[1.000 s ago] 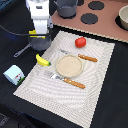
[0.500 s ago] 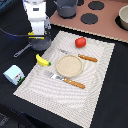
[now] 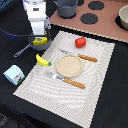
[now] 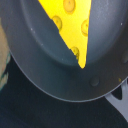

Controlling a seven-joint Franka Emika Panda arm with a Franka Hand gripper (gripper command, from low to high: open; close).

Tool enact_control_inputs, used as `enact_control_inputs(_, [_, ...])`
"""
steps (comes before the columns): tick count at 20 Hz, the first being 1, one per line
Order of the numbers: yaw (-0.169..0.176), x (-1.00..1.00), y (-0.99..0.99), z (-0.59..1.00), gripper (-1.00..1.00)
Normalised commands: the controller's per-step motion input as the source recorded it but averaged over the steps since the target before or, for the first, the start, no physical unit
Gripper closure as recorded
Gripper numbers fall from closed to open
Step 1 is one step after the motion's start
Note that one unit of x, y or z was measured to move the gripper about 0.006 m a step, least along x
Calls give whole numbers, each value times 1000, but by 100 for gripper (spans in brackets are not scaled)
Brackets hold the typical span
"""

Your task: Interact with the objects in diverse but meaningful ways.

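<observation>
The yellow cheese wedge [image 3: 40, 40] lies in the grey frying pan [image 3: 36, 46], whose long handle [image 3: 21, 51] points toward the exterior view's left. My gripper [image 3: 39, 37] is low over the pan, right at the cheese; its fingers are open, so they do not hold it. The wrist view is filled by the cheese wedge [image 4: 72, 27] and the pan's floor [image 4: 45, 75]. On the striped mat are a yellow banana [image 3: 43, 60] and a red tomato-like ball [image 3: 80, 42]. A white-blue carton [image 3: 15, 75] stands on the dark table.
A round tan plate [image 3: 69, 65] sits mid-mat between an orange-handled knife [image 3: 86, 58] and fork [image 3: 70, 81]. A grey pot [image 3: 66, 7] and a toy stove with dark burners [image 3: 90, 19] are at the back.
</observation>
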Motion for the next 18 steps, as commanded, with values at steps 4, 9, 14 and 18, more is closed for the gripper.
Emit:
enact_control_inputs(4, [-89, 151, -276, 384, -100])
enact_control_inputs(9, [-94, 298, -236, 216, -100])
enact_control_inputs(14, [-88, 261, -203, 7, -100])
enact_control_inputs(18, [-69, 239, -231, 0, -100])
